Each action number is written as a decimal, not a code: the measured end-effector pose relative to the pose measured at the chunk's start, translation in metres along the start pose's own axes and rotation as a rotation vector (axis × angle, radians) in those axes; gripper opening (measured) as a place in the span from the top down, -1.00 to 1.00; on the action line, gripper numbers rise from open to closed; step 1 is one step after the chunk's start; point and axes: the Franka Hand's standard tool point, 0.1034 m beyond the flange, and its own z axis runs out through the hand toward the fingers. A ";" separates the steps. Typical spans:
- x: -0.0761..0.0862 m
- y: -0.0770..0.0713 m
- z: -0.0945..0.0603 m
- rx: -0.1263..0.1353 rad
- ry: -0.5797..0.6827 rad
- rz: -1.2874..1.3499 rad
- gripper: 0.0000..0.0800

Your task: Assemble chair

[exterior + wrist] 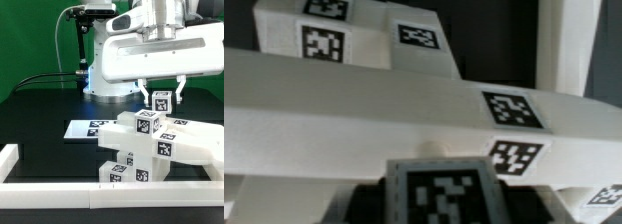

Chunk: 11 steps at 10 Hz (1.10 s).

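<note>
The partly built chair (pixel 150 142) is a white stepped stack of bars and blocks with black-and-white tags, standing at the exterior view's right of centre. My gripper (pixel 162 97) hangs straight above its top and is shut on a small white tagged cube (pixel 160 103), held just over or on the top block. In the wrist view the cube (pixel 441 188) sits between my dark fingers (pixel 374 198), with the chair's long white bars (pixel 384 100) and their tags right beneath. Whether the cube touches the chair is hidden.
The marker board (pixel 85 128) lies flat behind the chair at the exterior view's left. A low white border rail (pixel 20 165) runs along the left and front table edges. The arm's base (pixel 105 70) and black cables stand at the back.
</note>
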 end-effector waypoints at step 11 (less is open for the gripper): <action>0.003 -0.007 0.003 0.010 -0.073 0.013 -0.56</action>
